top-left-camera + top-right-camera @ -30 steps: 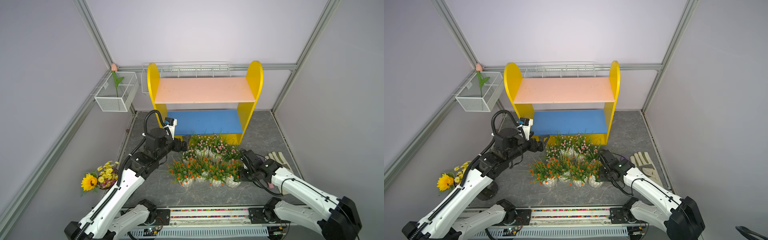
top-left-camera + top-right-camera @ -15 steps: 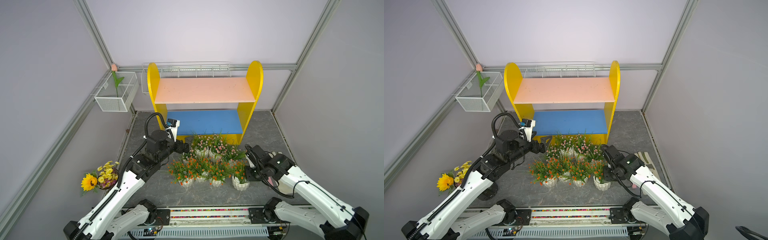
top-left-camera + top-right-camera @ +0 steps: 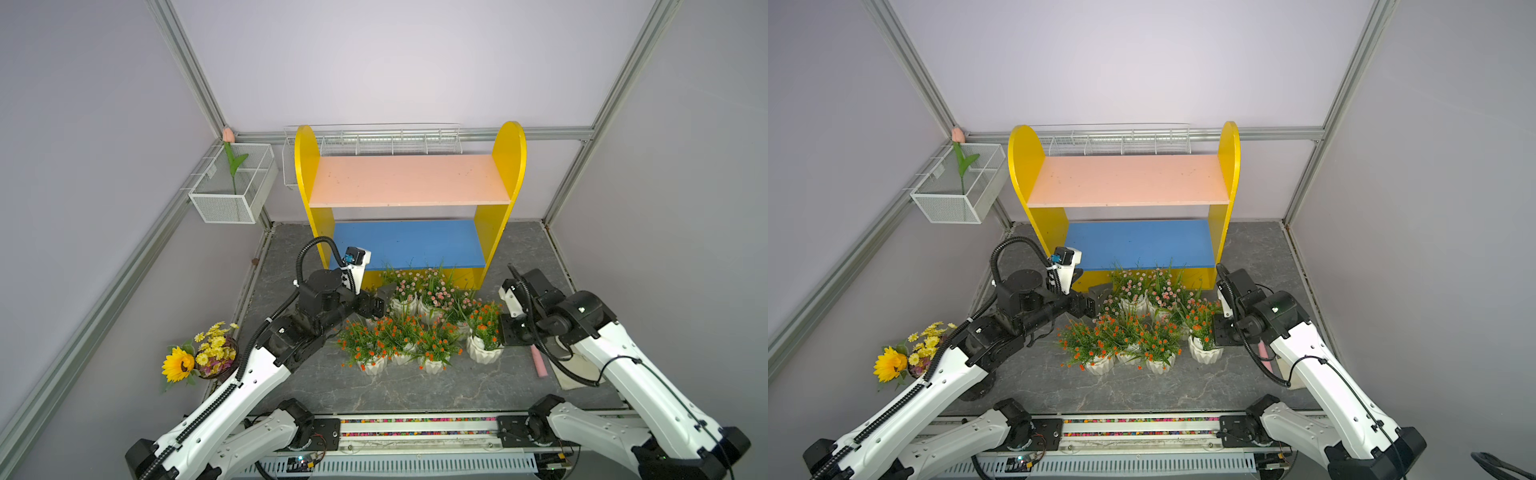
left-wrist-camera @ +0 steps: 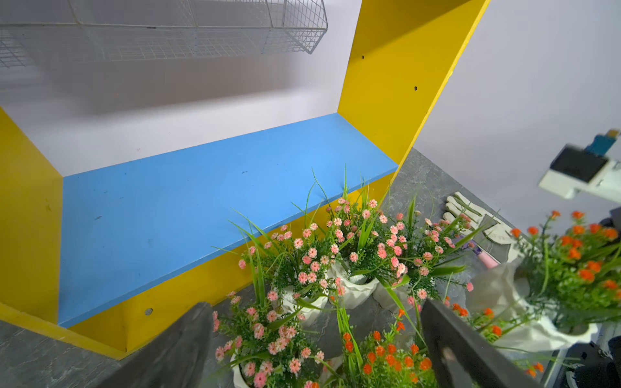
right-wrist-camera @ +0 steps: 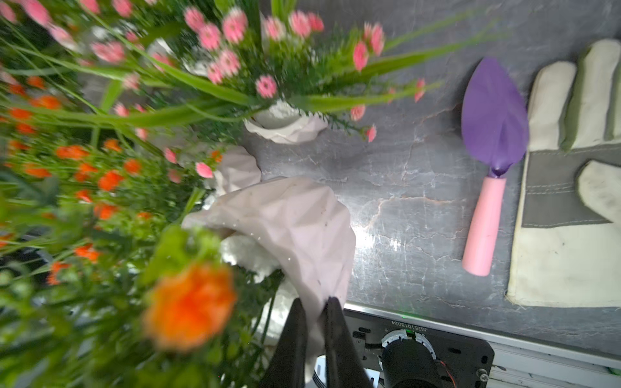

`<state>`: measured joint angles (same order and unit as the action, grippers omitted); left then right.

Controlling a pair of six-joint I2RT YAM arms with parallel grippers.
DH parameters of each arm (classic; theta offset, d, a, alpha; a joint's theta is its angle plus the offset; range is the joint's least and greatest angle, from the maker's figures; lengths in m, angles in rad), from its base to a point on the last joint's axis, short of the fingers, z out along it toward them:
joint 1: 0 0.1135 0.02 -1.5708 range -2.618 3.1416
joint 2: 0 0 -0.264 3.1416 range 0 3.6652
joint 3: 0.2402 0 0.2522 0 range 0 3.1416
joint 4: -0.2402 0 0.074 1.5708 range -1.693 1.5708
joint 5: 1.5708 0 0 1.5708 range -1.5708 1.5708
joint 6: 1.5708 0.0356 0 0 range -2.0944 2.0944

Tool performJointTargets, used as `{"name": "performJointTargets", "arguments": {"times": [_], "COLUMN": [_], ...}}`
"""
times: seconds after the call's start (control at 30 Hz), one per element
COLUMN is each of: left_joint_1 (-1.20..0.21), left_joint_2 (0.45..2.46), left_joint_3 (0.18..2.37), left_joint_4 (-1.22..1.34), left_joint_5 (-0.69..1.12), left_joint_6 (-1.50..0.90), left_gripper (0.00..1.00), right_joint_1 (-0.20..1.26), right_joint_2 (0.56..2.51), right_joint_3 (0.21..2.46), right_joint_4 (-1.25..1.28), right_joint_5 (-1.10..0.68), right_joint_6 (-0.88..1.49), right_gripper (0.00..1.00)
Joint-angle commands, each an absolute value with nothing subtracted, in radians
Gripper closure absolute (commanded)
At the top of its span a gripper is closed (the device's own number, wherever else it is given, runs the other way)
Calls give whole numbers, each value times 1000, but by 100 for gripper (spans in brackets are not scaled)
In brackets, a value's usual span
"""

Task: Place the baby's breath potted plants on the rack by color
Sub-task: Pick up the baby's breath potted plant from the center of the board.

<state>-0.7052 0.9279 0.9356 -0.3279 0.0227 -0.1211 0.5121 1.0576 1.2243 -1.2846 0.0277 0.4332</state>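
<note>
Pinching only the rim of the three-o'clock orange pot (image 3: 484, 355), the right gripper (image 5: 314, 304) risked dropping it; the left gripper (image 3: 381, 300) gaped.

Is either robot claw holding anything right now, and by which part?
The right gripper pinches an orange-flowered pot by its white rim; the left gripper holds nothing.

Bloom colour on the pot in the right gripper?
Orange. Right gripper pinches that pot; blooms show best in a top view.
</note>
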Motion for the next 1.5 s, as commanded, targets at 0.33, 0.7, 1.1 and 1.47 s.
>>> {"name": "performJointTargets", "arguments": {"times": [0.33, 0.7, 1.1, 1.47], "left_joint_1": [-868, -968, -1021, -1066], "left_joint_2": [900, 963, 1074, 1183], "left_joint_3": [890, 874, 854, 896], "left_joint_4": [-203, -36, 159, 219], "left_joint_5": [-57, -72, -57, -126], "left_joint_6": [-63, -20, 25, 69], "left_gripper": [1, 1, 1, 1], "right_joint_1": [474, 477, 508, 556], "right_joint_2": [1277, 1464, 1548, 1622], "right_joint_3": [1667, 1917, 2030, 2121], "right_joint_4": [-1370, -1354, -1343, -1362], "right_joint_5": [-17, -143, -191, -199], "right_joint_6": [263, 223, 213, 206], "right_gripper": [89, 89, 90, 90]}}
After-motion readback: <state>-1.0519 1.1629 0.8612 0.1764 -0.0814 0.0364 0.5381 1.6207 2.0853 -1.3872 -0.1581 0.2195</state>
